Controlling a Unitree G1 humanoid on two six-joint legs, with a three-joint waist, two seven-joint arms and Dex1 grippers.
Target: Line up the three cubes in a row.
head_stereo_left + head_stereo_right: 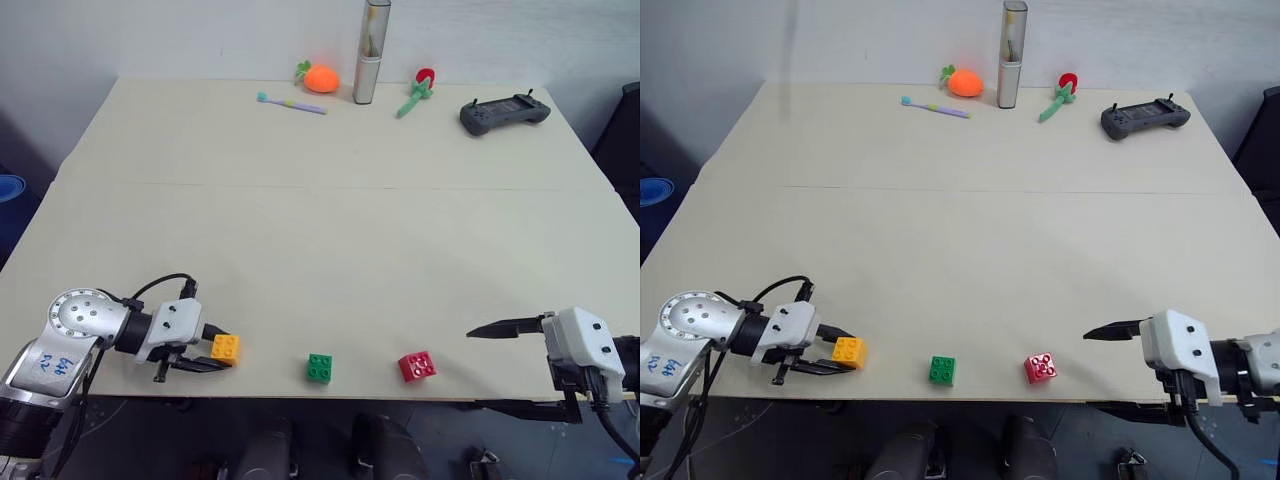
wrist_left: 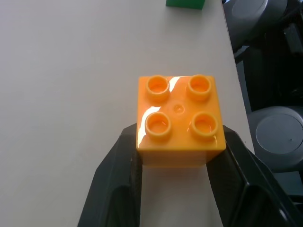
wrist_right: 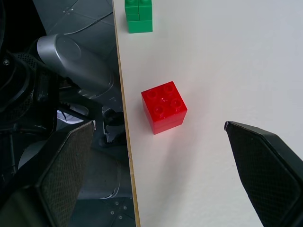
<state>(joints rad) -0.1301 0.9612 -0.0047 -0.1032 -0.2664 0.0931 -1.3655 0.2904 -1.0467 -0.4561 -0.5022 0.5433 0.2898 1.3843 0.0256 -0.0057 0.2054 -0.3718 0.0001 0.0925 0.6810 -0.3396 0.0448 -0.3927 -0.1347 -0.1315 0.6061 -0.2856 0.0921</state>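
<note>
Three cubes sit in a row along the near edge of the table (image 1: 330,230): the left cube (image 1: 225,348), the middle cube (image 1: 320,367) and the right cube (image 1: 417,366). Far back lie a toothbrush (image 1: 291,102), a carrot toy (image 1: 320,78), a tall tube (image 1: 370,52) and a controller (image 1: 505,113).

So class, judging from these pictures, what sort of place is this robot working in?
Probably an indoor lab or test room: a plain pale table against a bare wall, a handheld controller lying on it, and toy props such as the yellow cube and a toy carrot.
</note>
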